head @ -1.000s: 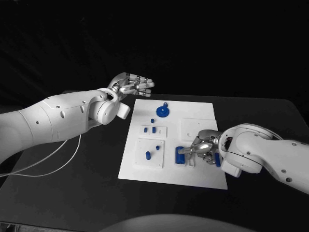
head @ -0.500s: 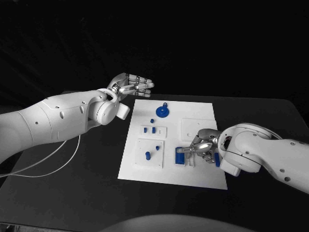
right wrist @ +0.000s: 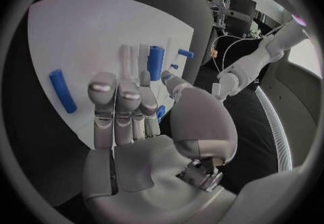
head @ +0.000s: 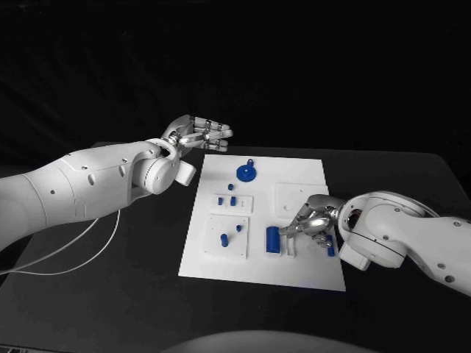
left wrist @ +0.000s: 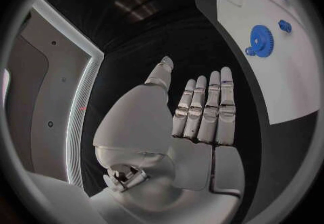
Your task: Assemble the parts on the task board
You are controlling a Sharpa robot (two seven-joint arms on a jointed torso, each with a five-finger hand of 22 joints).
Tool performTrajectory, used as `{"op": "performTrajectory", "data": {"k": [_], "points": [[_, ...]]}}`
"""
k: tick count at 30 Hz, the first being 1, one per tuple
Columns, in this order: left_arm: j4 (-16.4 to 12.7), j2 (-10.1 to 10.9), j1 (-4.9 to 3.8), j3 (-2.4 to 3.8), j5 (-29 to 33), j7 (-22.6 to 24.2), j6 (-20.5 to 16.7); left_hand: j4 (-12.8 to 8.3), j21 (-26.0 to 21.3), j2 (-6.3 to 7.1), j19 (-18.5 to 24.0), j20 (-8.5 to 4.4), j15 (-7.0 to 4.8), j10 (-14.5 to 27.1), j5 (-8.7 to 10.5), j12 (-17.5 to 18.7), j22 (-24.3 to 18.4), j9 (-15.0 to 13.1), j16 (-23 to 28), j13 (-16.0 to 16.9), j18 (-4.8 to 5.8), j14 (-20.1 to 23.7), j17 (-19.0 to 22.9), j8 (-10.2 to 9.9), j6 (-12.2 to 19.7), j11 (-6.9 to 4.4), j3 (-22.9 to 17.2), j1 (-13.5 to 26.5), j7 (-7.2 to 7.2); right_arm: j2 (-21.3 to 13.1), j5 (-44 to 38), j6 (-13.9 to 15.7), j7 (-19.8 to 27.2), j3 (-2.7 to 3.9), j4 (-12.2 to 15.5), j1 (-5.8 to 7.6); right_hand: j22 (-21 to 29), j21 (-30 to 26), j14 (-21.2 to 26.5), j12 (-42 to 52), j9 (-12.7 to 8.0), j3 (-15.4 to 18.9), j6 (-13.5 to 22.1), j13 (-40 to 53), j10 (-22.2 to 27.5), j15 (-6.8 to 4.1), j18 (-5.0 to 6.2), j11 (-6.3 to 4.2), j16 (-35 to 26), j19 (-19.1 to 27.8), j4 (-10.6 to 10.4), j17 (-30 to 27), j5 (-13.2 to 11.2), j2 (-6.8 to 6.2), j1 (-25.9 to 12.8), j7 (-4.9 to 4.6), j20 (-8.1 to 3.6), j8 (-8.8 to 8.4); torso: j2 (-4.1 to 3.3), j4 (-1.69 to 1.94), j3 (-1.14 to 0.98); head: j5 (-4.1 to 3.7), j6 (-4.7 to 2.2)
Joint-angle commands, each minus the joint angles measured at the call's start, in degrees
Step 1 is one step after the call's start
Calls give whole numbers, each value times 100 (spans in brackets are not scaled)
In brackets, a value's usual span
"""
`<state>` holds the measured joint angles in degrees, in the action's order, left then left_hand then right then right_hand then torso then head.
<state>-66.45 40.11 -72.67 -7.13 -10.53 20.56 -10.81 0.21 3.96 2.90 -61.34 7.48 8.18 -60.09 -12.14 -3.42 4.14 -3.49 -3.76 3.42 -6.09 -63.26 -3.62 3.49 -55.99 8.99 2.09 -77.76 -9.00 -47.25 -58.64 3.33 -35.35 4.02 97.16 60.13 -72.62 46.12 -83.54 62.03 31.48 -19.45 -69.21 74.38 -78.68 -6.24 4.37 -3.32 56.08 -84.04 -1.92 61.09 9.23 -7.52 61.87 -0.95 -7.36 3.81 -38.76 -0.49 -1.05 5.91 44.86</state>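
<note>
Matt black desk (head: 108, 294); smooth white task board (head: 299, 272); blue plastic-looking parts (head: 273, 236); glossy white arm shells, silvery metallic fingers (left wrist: 202, 108).

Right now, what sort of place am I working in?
Probably a robotics lab test bench: a black table with a white task board holding small blue parts, and monitors and cables nearby.

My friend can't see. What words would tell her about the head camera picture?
A white task board with small blue parts lies on a black table. The silver right hand reaches down beside a blue cylinder lying on its side, while the silver left hand hovers open off the board's far corner.
</note>
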Motion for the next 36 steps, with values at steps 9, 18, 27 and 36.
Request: {"op": "performTrajectory", "data": {"k": [9,18,27,36], "points": [[-57,51,-2,3,1,133,-31,-27,45,-80,-63,-2,-20,-39,10,5,11,-7,15,-6,40,-64,-5,19,-50,-24,30,-2,2,-648,86,-123,767,169,7,-4,11,67,-3,135,59,259,79,104,-66,-18,6,6,16,-317,293,-3,236,145,77,0,-28,-13,17,-16,1,-124,-89],[-40,17,3,-7,2,145,-35,-41,45,-90,-71,-8,-25,-76,18,6,10,-6,16,-7,43,-71,-5,16,-25,-34,48,0,15,-1103,-13,-906,150,299,-48,-1,-79,201,2,422,576,207,164,383,-164,-12,6,8,173,-315,102,157,208,18,99,2,-23,-13,40,-19,9,-329,-125],[-31,15,15,-27,2,173,-32,-48,44,-102,-71,-9,-25,-96,24,5,10,-7,17,-6,45,-66,-5,19,-42,-45,56,-1,36,-1244,-435,-1166,-124,272,-97,-9,-62,133,2,311,598,82,220,326,-126,-4,7,17,118,-312,139,134,168,8,100,-13,-16,-20,44,-23,14,-339,-109],[-46,34,17,-30,2,200,-48,-49,36,-102,-53,-4,-21,-103,63,6,7,-8,17,-7,53,-48,-4,19,-58,-45,80,18,30,-1143,-803,-1126,-197,177,-106,-110,-65,88,-4,292,467,-8,178,314,-128,1,11,19,96,-316,81,147,-10,-61,-1,-16,-9,-13,33,-6,16,-343,-79]]}}
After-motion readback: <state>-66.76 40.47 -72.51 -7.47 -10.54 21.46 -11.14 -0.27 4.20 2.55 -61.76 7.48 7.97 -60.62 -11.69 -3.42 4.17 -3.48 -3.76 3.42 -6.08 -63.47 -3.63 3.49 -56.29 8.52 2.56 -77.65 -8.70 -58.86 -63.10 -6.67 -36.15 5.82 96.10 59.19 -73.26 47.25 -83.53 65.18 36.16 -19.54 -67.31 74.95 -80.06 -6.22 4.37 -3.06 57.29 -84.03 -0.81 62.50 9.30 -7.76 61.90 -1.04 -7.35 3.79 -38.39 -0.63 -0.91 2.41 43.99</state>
